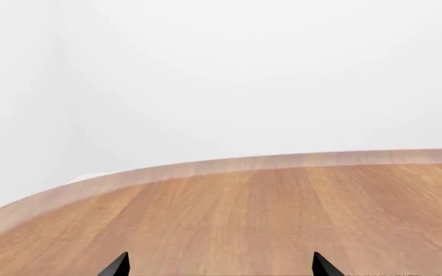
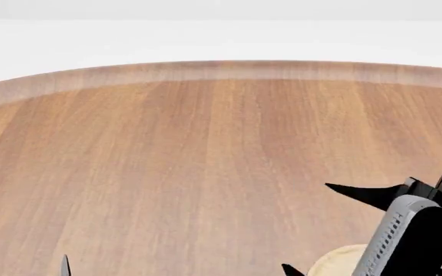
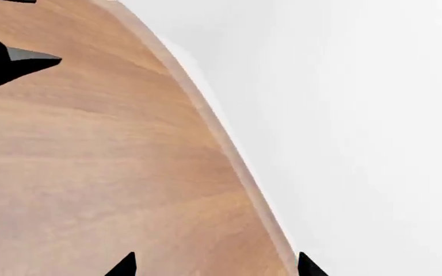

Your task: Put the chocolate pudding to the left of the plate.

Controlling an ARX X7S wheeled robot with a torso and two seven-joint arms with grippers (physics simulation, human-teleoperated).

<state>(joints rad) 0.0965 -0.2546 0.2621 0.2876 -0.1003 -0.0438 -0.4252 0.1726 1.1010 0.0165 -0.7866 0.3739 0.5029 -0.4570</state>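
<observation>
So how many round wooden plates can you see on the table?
1. A pale tan round wooden plate peeks out at the bottom edge of the head view, mostly hidden behind the right gripper, on the brown wooden table. More could lie outside the views.

Round wood-grain table with a paler rounded rim, backed by plain white surroundings, flat even lighting, no visible windows in any view.

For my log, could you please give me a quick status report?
Both end effectors, left and right, open, empty. Chocolate pudding not in view. Plate edge beneath right arm. Nothing obstructing.
</observation>
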